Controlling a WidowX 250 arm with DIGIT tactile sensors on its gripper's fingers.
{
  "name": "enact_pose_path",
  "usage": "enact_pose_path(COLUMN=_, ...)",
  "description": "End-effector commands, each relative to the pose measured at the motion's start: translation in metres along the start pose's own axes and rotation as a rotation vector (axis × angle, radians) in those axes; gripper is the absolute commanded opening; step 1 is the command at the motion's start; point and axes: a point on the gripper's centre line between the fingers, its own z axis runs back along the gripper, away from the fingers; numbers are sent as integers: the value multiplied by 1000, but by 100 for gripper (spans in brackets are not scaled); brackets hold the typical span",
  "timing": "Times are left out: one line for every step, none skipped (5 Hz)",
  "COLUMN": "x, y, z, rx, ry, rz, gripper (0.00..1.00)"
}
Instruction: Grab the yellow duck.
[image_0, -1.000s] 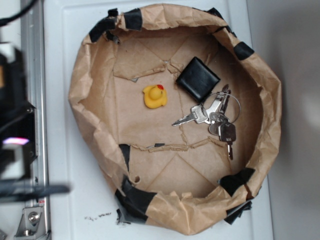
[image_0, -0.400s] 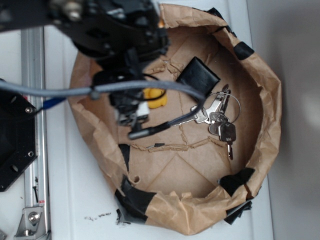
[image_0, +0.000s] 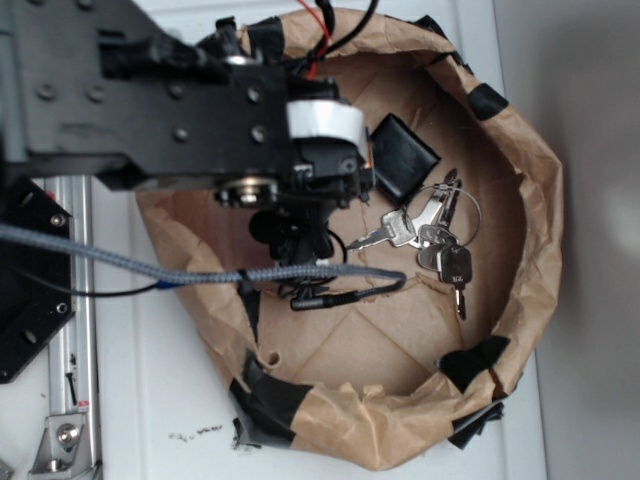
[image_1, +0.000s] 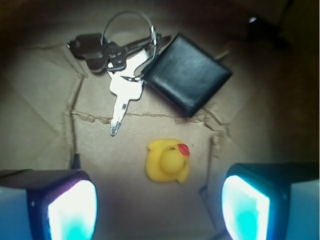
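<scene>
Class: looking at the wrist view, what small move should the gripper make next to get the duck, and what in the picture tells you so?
Probably a short push forward and down. The gripper is open, and the duck lies untouched on the paper, roughly centred between the fingers but just ahead of their tips, well apart from the wallet and keys.

The claw (image_1: 159, 200) hangs over the paper-lined basin (image_0: 530, 200), fingers spread apart. The duck (image_1: 168, 160) lies on the paper floor between the fingers, just ahead of them, touching neither. Farther ahead, to the right, lies the wallet (image_1: 187, 73); the bunch of keys (image_1: 116, 55) lies ahead-left, touching the wallet's edge.
</scene>
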Motion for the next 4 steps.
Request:
enact_pose_path(x=-2, y=-4, z=-2, rx=7, ry=-12, rz=-38, gripper=100)
enact_pose_path(x=-3, y=-8, z=-6, rx=6, ry=0, rz=-46, gripper=100)
enact_pose_path(x=-4, y=-10, z=-7, rx=2, ry=-5, rz=-48, gripper=100)
enact_pose_path(x=2, y=-9, z=-11, rx=-14, ry=-21, rz=-54, gripper=100)
